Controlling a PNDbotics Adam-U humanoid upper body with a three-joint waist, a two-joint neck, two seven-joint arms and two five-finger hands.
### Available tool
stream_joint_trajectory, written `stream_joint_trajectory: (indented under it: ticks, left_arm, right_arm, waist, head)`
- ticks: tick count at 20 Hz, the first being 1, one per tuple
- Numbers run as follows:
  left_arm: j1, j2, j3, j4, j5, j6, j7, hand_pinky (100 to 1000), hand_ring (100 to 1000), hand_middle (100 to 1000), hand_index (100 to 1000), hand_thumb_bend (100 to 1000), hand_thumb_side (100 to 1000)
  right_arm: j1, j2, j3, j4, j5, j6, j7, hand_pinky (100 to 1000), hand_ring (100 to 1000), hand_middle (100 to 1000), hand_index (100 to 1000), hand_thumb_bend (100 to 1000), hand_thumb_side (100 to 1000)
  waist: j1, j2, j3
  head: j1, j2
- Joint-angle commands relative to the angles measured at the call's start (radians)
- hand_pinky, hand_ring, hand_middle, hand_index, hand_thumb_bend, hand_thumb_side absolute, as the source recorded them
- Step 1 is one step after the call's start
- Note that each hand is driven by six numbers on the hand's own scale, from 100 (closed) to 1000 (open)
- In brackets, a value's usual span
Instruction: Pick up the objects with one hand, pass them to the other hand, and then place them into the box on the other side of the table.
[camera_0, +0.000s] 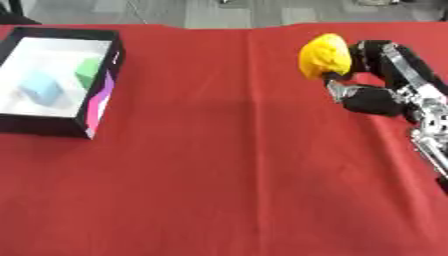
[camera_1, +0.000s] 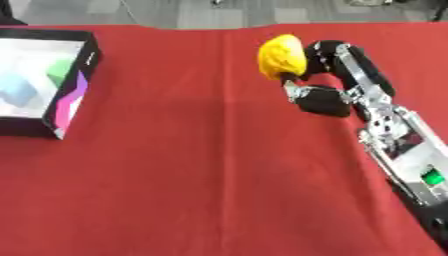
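A rounded yellow object (camera_0: 324, 55) sits high at the right side of the red table, pinched between the curled fingers and thumb of my right hand (camera_1: 328, 75). The black and silver right arm runs in from the lower right. At the far left stands the black-walled box (camera_0: 105, 95) with a white floor. Inside it lie a light blue block (camera_0: 39, 89) and a green block (camera_0: 87, 72). My left hand shows in neither view.
The red cloth (camera_0: 227, 165) covers the whole table, with a fold line running down its middle. Grey floor lies beyond the far edge.
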Motion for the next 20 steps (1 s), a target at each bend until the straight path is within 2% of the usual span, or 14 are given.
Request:
stream_joint_trajectory:
  ticks: [1,8,14,15,16,20]
  left_arm:
    - [-0.042,0.056,-0.018,-0.031,-0.032,0.010,-0.056,820,693,721,798,100,762]
    - [-0.131,0.097,-0.095,-0.092,-0.111,0.033,-0.218,811,696,716,793,100,672]
    - [-0.206,0.088,-0.180,-0.119,-0.155,0.067,-0.360,808,706,725,805,100,637]
    - [-0.219,0.084,-0.197,-0.120,-0.165,0.076,-0.393,808,714,735,817,214,550]
    - [-0.232,0.080,-0.215,-0.121,-0.178,0.086,-0.431,808,720,739,824,100,619]
    - [-0.280,0.054,-0.269,-0.129,-0.252,0.137,-0.600,852,783,788,852,134,651]
  right_arm:
    - [-0.034,0.017,0.026,0.010,-0.011,0.001,-0.041,755,585,355,500,100,100]
    - [-0.085,0.071,0.087,0.084,-0.017,-0.031,-0.103,753,584,357,503,100,100]
    - [-0.110,0.098,0.128,0.131,0.003,-0.062,-0.118,756,584,358,504,100,100]
    - [-0.114,0.101,0.133,0.136,0.007,-0.066,-0.119,758,585,358,504,100,100]
    - [-0.118,0.105,0.139,0.142,0.012,-0.070,-0.120,759,585,358,504,100,100]
    - [-0.127,0.120,0.161,0.163,0.032,-0.085,-0.113,768,587,359,505,100,100]
  waist:
    - [0.013,-0.043,0.002]
    - [0.016,-0.050,0.016]
    - [0.019,-0.053,0.029]
    - [0.019,-0.054,0.030]
    - [0.019,-0.054,0.031]
    - [0.022,-0.054,0.036]
  head:
    - [0.001,-0.002]
    - [-0.011,-0.002]
    - [-0.016,-0.002]
    - [-0.016,-0.002]
    - [-0.016,-0.002]
    - [-0.013,-0.002]
